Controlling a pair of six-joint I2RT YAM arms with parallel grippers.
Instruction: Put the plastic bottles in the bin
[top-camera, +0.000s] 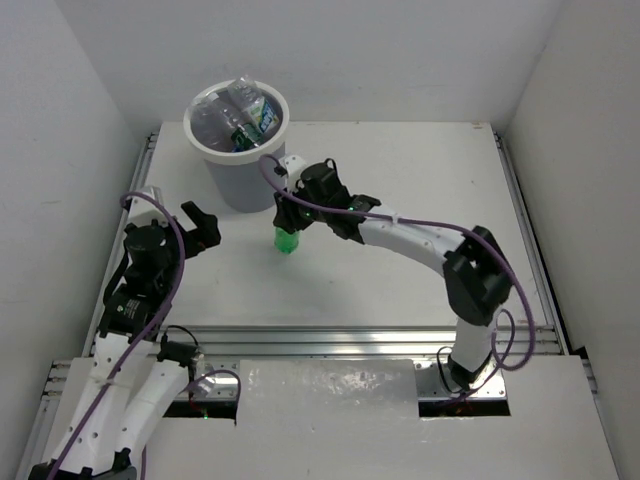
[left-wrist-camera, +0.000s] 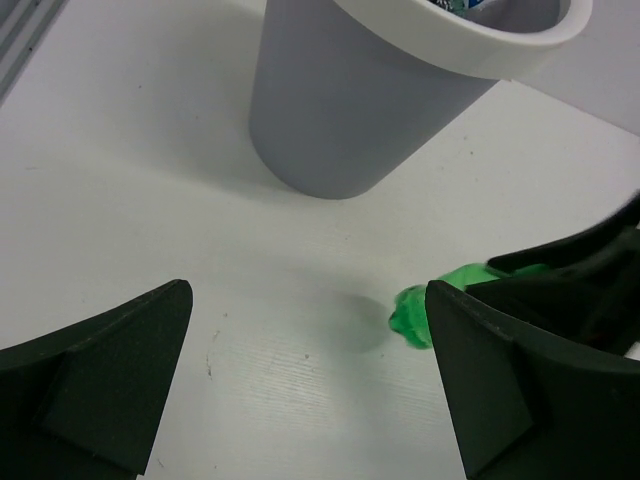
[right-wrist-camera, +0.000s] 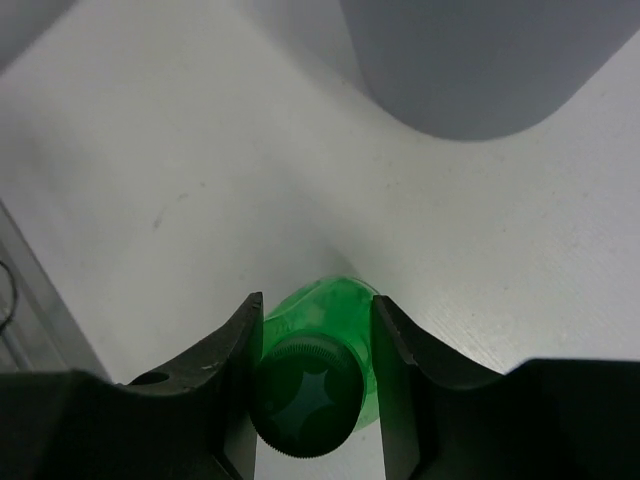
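The green bottle (top-camera: 287, 243) stands cap-up just in front of the bin (top-camera: 235, 180), clenched at the neck by the right pincer (right-wrist-camera: 318, 330), whose dark fingers close on it just under the ribbed dark-green cap (right-wrist-camera: 305, 400). Whether its base touches the worktop (top-camera: 400, 180) I cannot tell. It looks like thin, glossy, see-through plastic, so probably light, springy and a little slippery. The stiff neck below the cap seems the safest hold, since the body would likely dent. The bin is smooth grey plastic, round and tapering, with a thick white rolled rim, and holds clear bottles (top-camera: 240, 118) with blue-white labels. The left pincer (left-wrist-camera: 310, 380) is spread wide and empty over the matte white worktop nearby.
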